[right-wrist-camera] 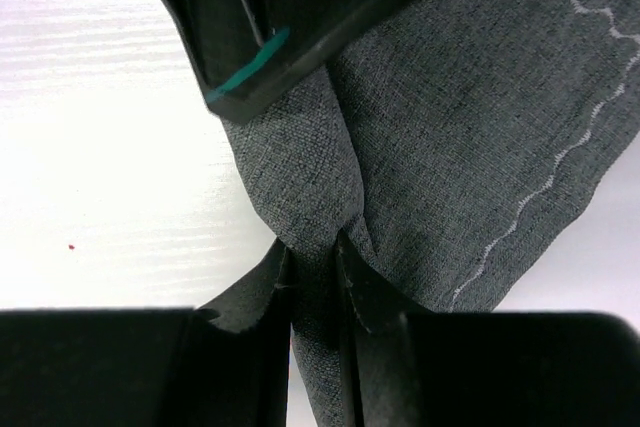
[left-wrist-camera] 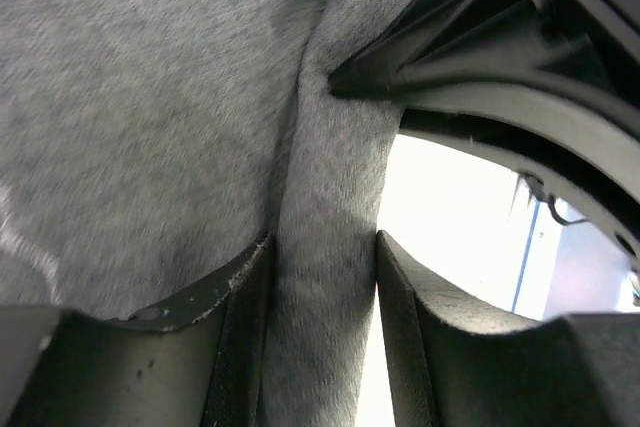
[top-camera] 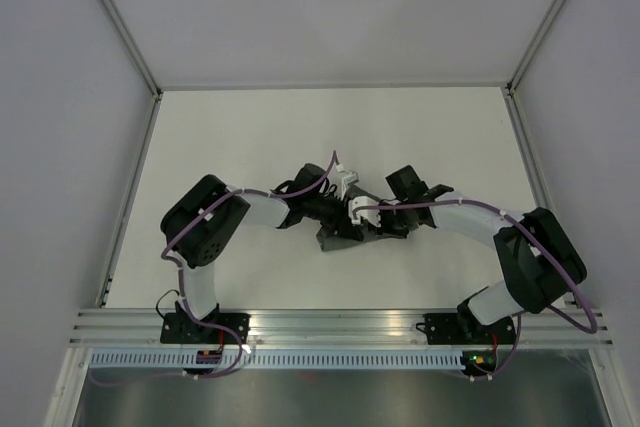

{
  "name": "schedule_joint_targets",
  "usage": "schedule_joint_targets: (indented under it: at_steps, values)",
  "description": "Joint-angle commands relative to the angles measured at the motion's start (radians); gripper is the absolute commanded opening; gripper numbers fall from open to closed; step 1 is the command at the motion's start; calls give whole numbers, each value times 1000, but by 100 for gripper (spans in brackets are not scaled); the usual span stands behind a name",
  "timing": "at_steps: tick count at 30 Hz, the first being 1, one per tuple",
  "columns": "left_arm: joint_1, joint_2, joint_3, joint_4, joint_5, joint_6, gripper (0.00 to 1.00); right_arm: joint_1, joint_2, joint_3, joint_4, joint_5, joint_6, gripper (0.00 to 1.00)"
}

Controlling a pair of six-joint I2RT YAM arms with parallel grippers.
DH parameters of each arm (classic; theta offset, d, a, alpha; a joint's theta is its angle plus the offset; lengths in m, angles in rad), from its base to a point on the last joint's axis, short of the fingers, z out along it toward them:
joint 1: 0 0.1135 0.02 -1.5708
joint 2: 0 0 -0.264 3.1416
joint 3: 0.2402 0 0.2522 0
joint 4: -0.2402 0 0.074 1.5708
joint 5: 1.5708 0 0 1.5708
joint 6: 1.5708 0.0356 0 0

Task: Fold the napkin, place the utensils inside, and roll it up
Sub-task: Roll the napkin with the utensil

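Observation:
The dark grey napkin (top-camera: 336,237) is bunched up at the middle of the table between both grippers, mostly hidden under them. My left gripper (top-camera: 335,214) is partly open around a thick fold of the napkin (left-wrist-camera: 150,97), which fills the gap in the left wrist view (left-wrist-camera: 322,317). My right gripper (top-camera: 372,225) is shut tight on a pinched fold (right-wrist-camera: 313,277) of the napkin (right-wrist-camera: 480,127), whose wavy light stitched line shows at the right. The two grippers nearly touch. No utensils are in view.
The white table (top-camera: 300,137) is enclosed by pale walls on the left, back and right. A metal rail (top-camera: 330,327) runs along the near edge at the arm bases. The left gripper's black body (right-wrist-camera: 280,7) fills the top of the right wrist view.

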State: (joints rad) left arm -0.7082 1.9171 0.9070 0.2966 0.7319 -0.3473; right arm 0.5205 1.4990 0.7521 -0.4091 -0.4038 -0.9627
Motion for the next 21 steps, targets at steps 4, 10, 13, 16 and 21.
schedule_joint_targets:
  at_steps: [4, 10, 13, 16, 21]
  values:
    - [18, -177, -114, 70, -259, -53, 54, -34, 131, 104, -235, 5, -53, 4]
    - [33, -401, -273, 186, -537, -19, 58, -50, 213, 190, -319, -9, -70, 4]
    - [33, -559, -383, 284, -659, 21, 61, -57, 266, 249, -378, -20, -85, 4]
    - [32, -702, -476, 374, -710, 77, 64, -76, 340, 334, -465, -53, -108, 4]
    - [-16, -834, -507, 342, -727, 215, 76, -105, 472, 449, -557, -84, -108, 4]
